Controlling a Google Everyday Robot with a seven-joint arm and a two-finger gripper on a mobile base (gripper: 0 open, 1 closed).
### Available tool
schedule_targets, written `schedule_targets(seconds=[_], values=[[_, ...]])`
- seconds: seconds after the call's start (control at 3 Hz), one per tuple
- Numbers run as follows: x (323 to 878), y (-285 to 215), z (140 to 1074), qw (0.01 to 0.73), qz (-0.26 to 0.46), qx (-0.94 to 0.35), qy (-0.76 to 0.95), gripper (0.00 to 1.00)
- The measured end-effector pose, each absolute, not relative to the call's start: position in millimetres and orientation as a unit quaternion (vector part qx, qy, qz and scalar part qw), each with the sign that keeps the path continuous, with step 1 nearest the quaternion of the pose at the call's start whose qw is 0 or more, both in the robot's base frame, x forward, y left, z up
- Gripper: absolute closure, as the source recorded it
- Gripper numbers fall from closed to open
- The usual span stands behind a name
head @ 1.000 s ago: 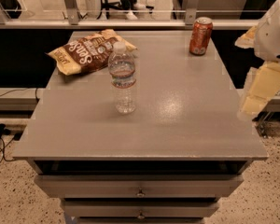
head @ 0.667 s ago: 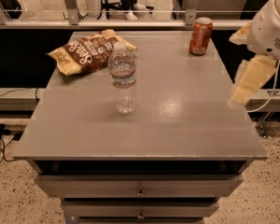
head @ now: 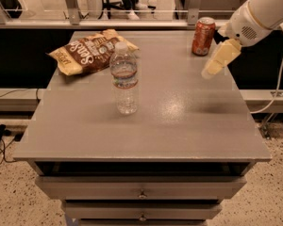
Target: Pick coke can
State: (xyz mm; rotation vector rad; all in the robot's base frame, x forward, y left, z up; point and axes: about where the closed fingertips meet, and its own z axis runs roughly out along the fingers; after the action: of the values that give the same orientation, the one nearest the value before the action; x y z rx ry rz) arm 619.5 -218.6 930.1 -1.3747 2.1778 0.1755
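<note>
The coke can [head: 203, 36] is a small red-orange can with a silver top rim. It stands upright at the far right corner of the grey table [head: 179, 117]. My gripper [head: 211, 69] hangs from the white arm that comes in from the upper right. It hovers above the table just right of and nearer than the can, and does not touch it. Only a cream finger [head: 220, 59] shows, pointing down and left.
A clear plastic water bottle [head: 124, 78] stands upright left of the table's middle. A brown and yellow chip bag [head: 91, 51] lies at the far left. Drawers [head: 141, 189] sit below the front edge. A rail runs behind the table.
My arm and gripper have moved left and farther back over the table, from beyond the right edge toward the can. The can, bottle and bag have not moved.
</note>
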Motion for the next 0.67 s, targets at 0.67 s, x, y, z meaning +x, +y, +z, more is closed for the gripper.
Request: schedule_targets(seconds=[0.67], values=[[636.4, -221.6, 926.5, 0.292, 0.073, -0.5, 0.812, 0.0]])
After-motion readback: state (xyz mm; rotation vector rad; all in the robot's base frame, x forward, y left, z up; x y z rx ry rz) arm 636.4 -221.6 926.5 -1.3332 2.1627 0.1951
